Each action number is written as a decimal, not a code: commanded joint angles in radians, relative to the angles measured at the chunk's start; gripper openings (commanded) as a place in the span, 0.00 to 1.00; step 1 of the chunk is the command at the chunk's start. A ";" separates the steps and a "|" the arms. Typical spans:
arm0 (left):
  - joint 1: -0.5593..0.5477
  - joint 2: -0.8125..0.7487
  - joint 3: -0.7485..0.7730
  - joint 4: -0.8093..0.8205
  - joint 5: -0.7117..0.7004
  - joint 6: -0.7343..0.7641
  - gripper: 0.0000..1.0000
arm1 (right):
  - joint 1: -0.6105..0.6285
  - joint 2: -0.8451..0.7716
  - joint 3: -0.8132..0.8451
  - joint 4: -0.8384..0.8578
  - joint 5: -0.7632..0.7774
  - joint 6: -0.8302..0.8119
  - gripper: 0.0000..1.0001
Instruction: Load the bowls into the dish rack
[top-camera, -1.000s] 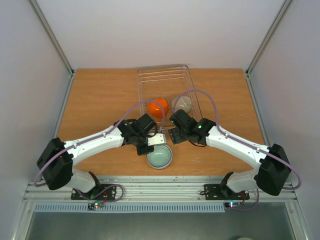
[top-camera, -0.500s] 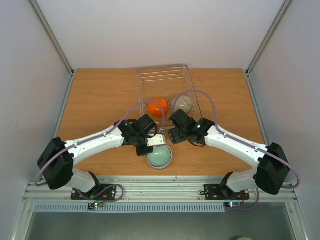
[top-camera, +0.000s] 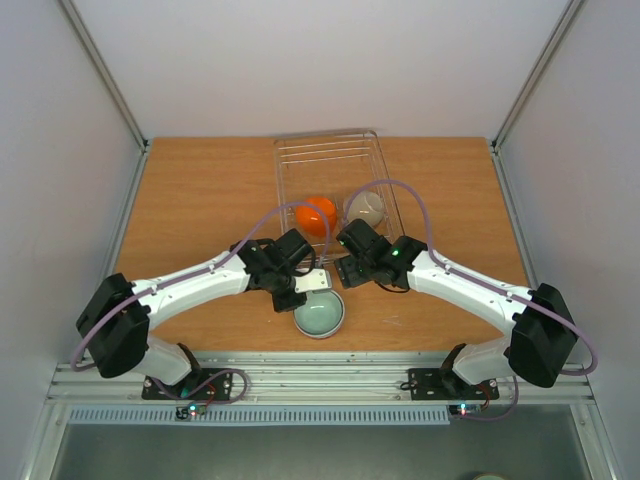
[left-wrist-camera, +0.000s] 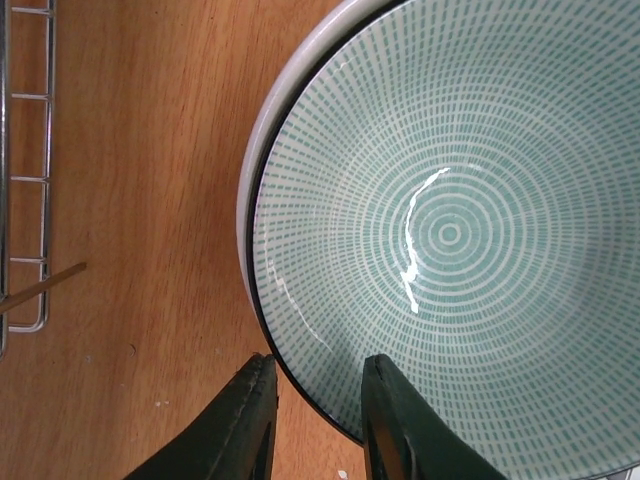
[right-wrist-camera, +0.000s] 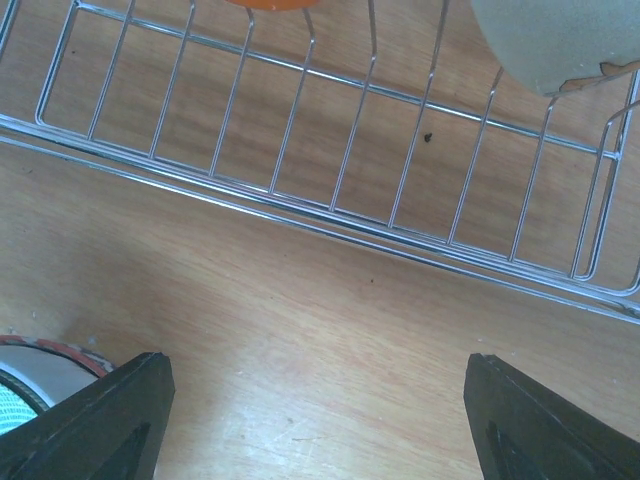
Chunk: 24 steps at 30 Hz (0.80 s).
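A blue-green-and-white patterned bowl is nested in a plain white bowl, and the stack stands on the table near the front edge. The rim of a red-patterned bowl shows under the stack. My left gripper straddles the patterned bowl's far left rim, one finger outside and one inside, closing on it. My right gripper is wide open and empty over bare table, just in front of the dish rack. An orange bowl and a beige bowl are in the dish rack.
The rack's near left corner lies close to the left of the stack. Both arms meet between the rack and the stack. Grey walls stand on both sides of the wooden table.
Almost nothing. The right gripper has edged slightly to the left; the left gripper and the bowl stack stay where they were.
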 joint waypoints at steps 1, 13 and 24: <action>-0.005 0.018 -0.008 0.009 -0.007 0.003 0.23 | -0.003 0.009 -0.003 0.014 -0.005 0.010 0.82; -0.011 0.005 -0.007 0.010 -0.008 0.011 0.00 | -0.004 0.010 -0.004 0.016 -0.001 0.010 0.82; -0.011 -0.007 -0.013 0.021 -0.021 0.014 0.00 | -0.004 0.009 -0.007 0.021 -0.003 0.015 0.82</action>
